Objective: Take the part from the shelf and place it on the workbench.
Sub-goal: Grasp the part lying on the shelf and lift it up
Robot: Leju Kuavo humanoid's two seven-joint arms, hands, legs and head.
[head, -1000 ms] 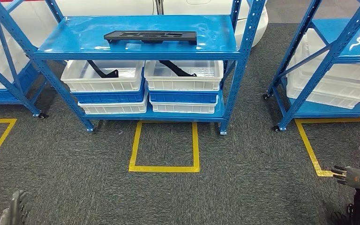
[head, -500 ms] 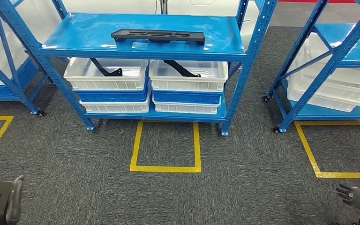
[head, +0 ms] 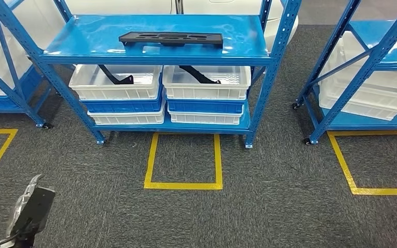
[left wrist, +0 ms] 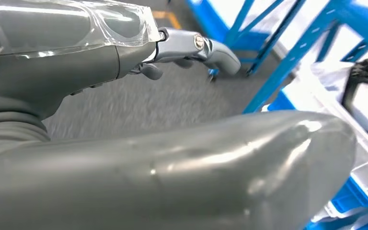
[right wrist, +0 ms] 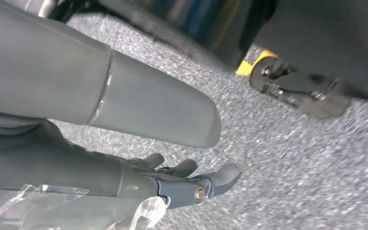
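Part lies flat on top level of shelf, above white bins; yellow floor square just in front of shelf; left hand low, fingers apart, holding nothing; right hand spread, empty. Step looks like approach; best to stop at the square, face shelf squarely, then raise both hands to the part's ends.

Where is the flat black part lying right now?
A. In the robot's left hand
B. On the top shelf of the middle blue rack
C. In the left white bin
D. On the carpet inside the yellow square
B: the flat black part lies on the top shelf of the middle blue rack, above the white bins.
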